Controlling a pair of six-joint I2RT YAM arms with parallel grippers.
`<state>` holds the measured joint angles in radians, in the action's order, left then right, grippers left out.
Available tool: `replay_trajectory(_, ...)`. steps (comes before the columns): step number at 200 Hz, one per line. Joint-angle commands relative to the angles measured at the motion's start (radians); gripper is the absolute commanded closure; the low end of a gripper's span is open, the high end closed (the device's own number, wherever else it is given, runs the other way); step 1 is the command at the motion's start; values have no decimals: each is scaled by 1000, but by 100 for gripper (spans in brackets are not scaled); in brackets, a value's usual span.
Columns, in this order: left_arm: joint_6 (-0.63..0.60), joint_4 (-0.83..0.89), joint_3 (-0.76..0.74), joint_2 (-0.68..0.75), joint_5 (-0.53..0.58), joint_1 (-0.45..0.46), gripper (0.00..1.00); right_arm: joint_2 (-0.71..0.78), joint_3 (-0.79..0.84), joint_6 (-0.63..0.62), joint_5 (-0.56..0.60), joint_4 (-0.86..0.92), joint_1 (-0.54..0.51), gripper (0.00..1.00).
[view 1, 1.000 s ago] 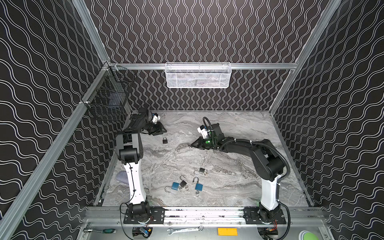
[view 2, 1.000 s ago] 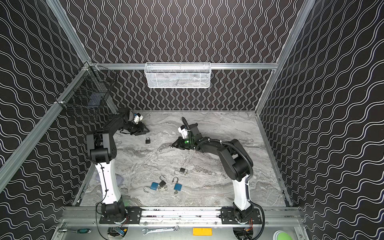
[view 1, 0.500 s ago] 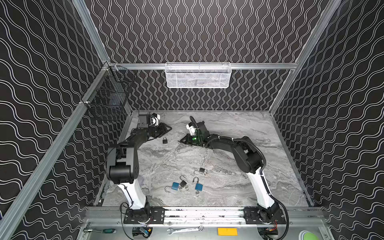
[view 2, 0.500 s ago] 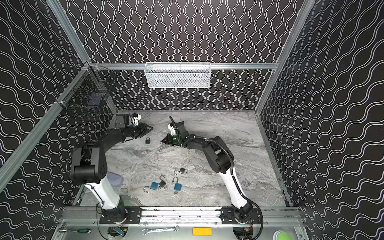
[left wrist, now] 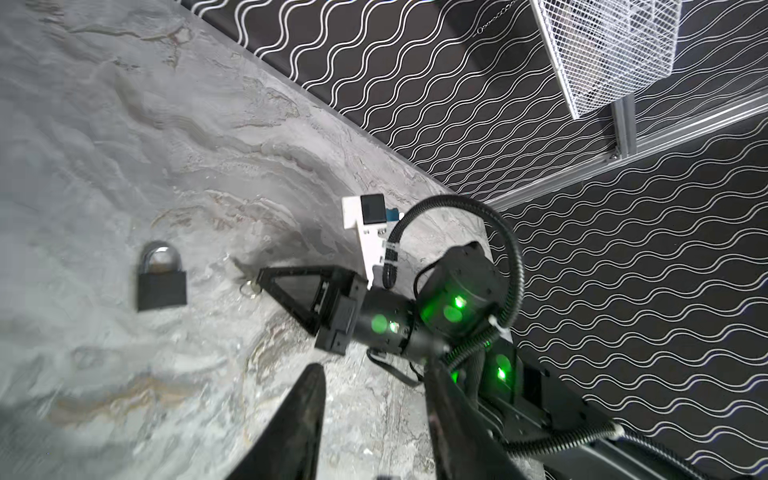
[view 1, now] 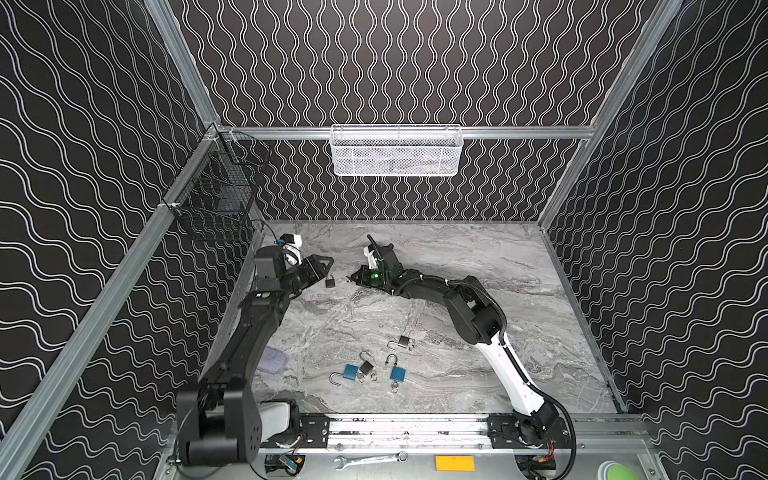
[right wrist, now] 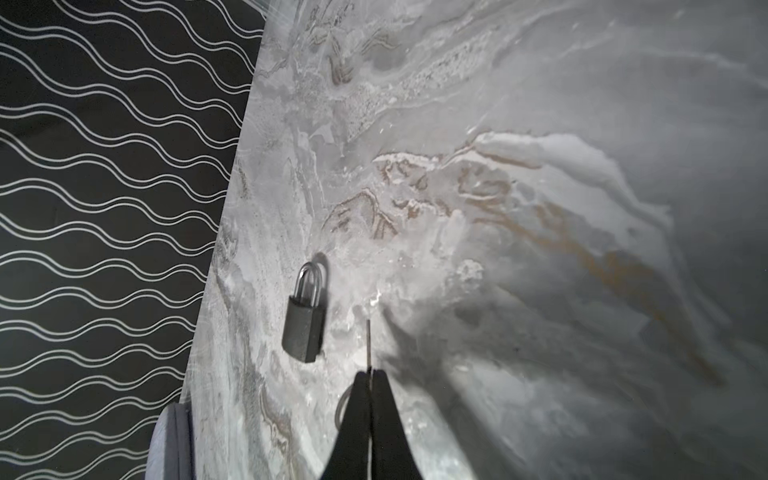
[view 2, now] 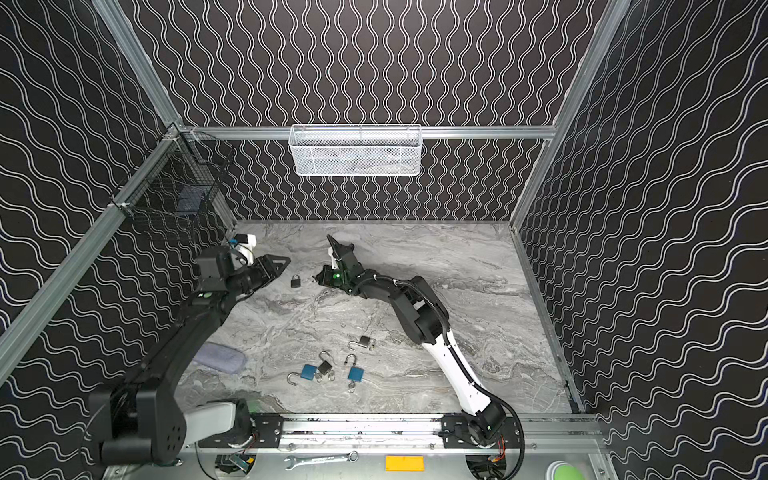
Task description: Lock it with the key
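1. The marbled grey counter (view 1: 457,266) fills the lower middle of both top views. Only these views take in both arms whole and the spare padlocks (view 1: 366,367), two of them blue, scattered near the front edge.
2. The left gripper (view 1: 326,262) hangs at the counter's back left. Only the left wrist view shows its fingers (left wrist: 299,415) partly spread, with nothing between them.
3. The right gripper (view 1: 351,277) reaches in low from the right. The right wrist view shows its fingers (right wrist: 357,415) pinched together on the key (right wrist: 368,340).
4. The black padlock (view 1: 330,281) lies flat between the two grippers, touching neither. Its closed shackle is clear only in the wrist views.
5. The key's thin blade juts from the fingertips just beside the lock body, apart from it. It is too small to make out from above, and the left wrist view adds its key ring (left wrist: 248,286).
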<state>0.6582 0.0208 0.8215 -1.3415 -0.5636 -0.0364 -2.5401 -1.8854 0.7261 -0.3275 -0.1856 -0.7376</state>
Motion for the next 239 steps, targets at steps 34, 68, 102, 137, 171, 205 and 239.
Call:
replay_trajectory(34, 40, 86, -59, 203, 99, 0, 53, -48, -70, 47, 23, -31, -17, 100)
replay_trajectory(68, 46, 87, -83, 256, 101, -1, 52, -64, -78, 60, 27, -35, -25, 100)
replay_trajectory(102, 63, 67, -98, 275, 98, 0, 52, -78, -93, 61, 15, -19, -28, 100)
replay_trajectory(137, 78, 44, -105, 270, 77, 0, 52, -71, -74, 57, 18, -18, -27, 92)
replay_trajectory(171, 76, 55, -102, 268, 82, -1, 51, -66, -49, 66, -6, -54, -27, 80)
replay_trajectory(205, 72, 89, -107, 282, 98, 0, 49, -55, -37, 64, -13, -60, -26, 60)
replay_trajectory(239, 65, 130, -116, 301, 94, 0, 47, -30, -24, 67, -15, -64, -26, 33)
